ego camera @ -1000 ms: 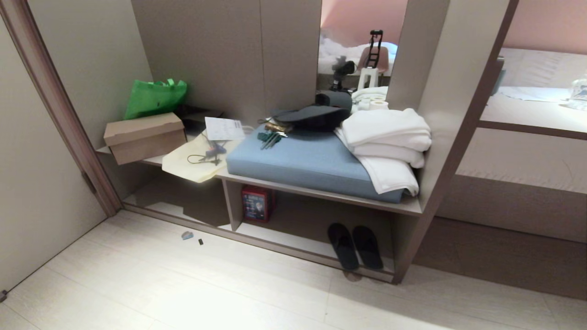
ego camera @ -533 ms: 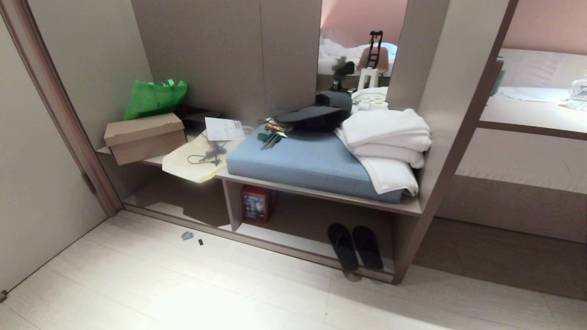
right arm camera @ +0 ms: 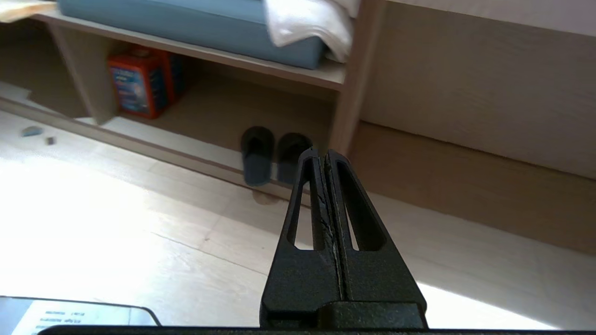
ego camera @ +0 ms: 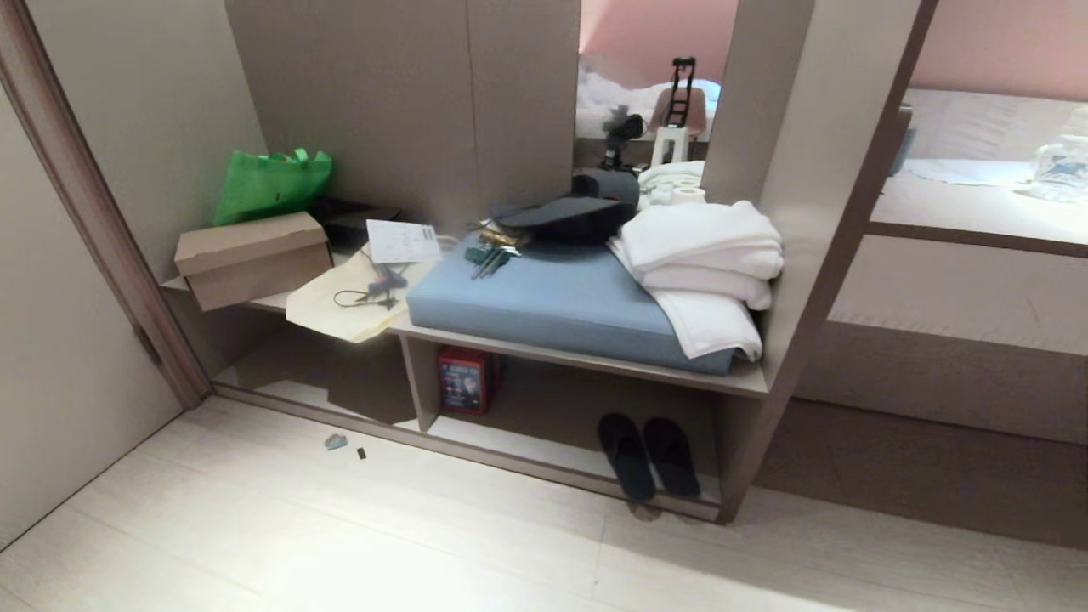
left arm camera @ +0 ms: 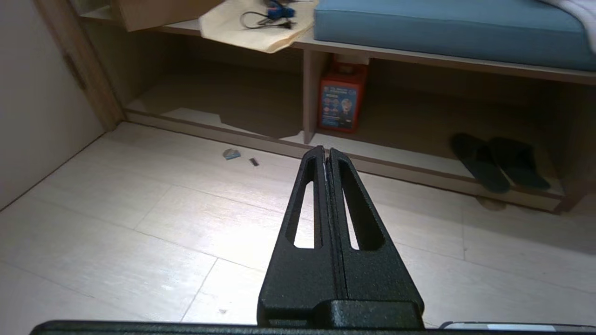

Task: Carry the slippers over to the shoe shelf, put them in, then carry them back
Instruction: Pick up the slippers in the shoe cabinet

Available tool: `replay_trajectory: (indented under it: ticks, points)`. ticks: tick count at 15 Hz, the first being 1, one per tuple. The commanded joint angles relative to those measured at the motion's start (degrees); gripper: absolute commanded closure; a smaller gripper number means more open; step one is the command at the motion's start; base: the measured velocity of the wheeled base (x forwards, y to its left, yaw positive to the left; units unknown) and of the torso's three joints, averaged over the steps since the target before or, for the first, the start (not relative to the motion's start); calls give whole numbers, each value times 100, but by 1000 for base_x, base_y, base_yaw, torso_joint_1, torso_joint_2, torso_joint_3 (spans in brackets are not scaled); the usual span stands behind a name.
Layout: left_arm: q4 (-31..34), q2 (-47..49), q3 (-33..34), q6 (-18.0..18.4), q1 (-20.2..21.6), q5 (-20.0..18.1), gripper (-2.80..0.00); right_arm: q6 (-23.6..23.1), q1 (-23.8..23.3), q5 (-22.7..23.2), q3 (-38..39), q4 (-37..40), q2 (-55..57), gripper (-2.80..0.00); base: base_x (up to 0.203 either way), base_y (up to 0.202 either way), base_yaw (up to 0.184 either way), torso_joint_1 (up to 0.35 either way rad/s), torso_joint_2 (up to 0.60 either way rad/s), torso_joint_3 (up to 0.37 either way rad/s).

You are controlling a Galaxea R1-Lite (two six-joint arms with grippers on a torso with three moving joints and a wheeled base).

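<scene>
My left hand [left arm camera: 325,153] hangs over the floor [ego camera: 340,527] with its fingers pressed together, holding nothing, well short of the shelf [ego camera: 544,450]. From it, a red box [ego camera: 463,382] stands at about twelve o'clock beside the divider [ego camera: 418,382], and the slippers [ego camera: 648,455] lie at two o'clock, side by side in the right compartment, heels at its front lip. My right hand [right arm camera: 323,156] is likewise pressed shut and empty, with the slippers near it at eleven o'clock. A blue cushion [ego camera: 552,302] and white towels [ego camera: 701,263] sit on the worktop [ego camera: 739,382] above.

Folded white towels [ego camera: 701,255] lie at the right end of a blue cushion [ego camera: 552,302] on the bench [ego camera: 748,382]; a brown cardboard box [ego camera: 251,257] sits at its left end.
</scene>
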Motion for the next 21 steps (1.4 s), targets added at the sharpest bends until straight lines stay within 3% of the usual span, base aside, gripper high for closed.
replay_trajectory:
  ticks: [1,9,17,21]
  points:
    - [-8,9,0,-1,4,0,0,-6,0,2,-4,5,7,0,-2,13,-122,5,2,5]
    - [-8,9,0,6,4,9,0,3,0,2,-4,5,7,0,2,9,-172,4,2,4]
    - [-7,6,0,-3,4,8,0,21,0,2,-4,5,7,0,0,0,0,0,0,0]
    - [1,9,0,-3,4,5,0,12,0,2,-4,-1,7,0,1,168,-8,4,2,3]
